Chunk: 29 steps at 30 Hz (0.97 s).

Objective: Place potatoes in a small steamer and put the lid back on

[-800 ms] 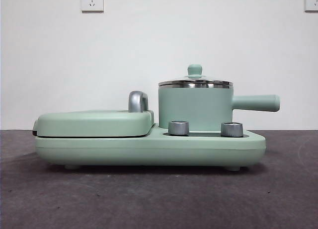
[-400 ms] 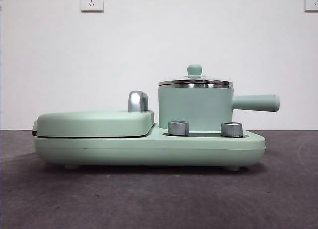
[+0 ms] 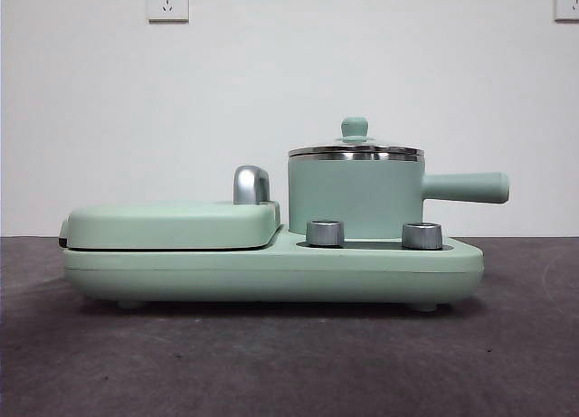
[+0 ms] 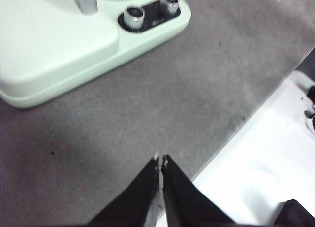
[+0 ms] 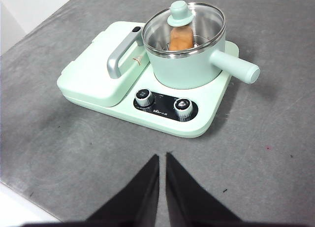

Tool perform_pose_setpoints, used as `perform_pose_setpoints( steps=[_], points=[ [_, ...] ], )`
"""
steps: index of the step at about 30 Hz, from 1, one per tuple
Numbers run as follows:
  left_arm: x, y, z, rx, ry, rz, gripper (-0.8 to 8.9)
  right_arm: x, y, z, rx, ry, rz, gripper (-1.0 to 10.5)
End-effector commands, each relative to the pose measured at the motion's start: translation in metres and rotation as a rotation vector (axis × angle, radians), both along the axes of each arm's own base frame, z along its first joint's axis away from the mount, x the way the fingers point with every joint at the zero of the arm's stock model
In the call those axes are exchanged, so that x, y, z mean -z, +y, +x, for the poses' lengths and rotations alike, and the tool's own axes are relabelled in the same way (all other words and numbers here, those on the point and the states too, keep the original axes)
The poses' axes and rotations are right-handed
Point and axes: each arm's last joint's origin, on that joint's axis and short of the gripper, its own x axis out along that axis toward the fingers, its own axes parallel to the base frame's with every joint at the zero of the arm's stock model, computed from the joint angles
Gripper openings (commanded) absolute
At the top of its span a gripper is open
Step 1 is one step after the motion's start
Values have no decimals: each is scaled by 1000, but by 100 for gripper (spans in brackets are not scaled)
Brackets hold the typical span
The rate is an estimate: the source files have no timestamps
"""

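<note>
Jaws of left gripper (image 4: pixel 161 160) and right gripper (image 5: pixel 162 157) pressed nearly together, empty, above grey counter (image 5: pixel 275 138). Mint cooker base (image 5: pixel 206 121) carrying small steamer (image 5: pixel 189 64), lid (image 5: pixel 183 27) seated on its rim; inside, one orange-brown potato (image 5: pixel 181 38), upright.

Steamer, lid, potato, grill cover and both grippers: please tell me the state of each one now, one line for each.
small steamer: upright on the cooker base, covered.
lid: seated on the steamer rim.
potato: inside the steamer, seen through the glass.
grill plate cover: down, closed.
left gripper: shut, empty, above the table, away from the cooker.
right gripper: shut, empty, above the table in front of the cooker.
</note>
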Motion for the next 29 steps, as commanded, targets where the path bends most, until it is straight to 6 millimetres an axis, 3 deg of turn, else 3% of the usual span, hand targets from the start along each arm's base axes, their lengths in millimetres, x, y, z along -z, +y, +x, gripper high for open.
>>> perform_pose_setpoints(
  steps=[1,12,17,21,25,29],
  points=[
    [-6,3,-5,7,-36,-32,11,-2,0,0,-5,-19,-2,19],
    [-7,8,-12,-3,-79,-62,11,-2,0,0,-5,-19,-2,19],
    [-9,23,-20,-173,-214,-69,11,-2,0,0,-5,-20,-2,19],
    [-3,27,-15,-313,-328,-87,11,-2,0,0,-5,-20,-2,19],
    [22,28,5,-421,-515,-126,11,-2,0,-1,-5,-21,-1,19],
    [69,33,29,-554,-555,-180,11,-2,0,-1,-6,-21,-1,19]
  ],
)
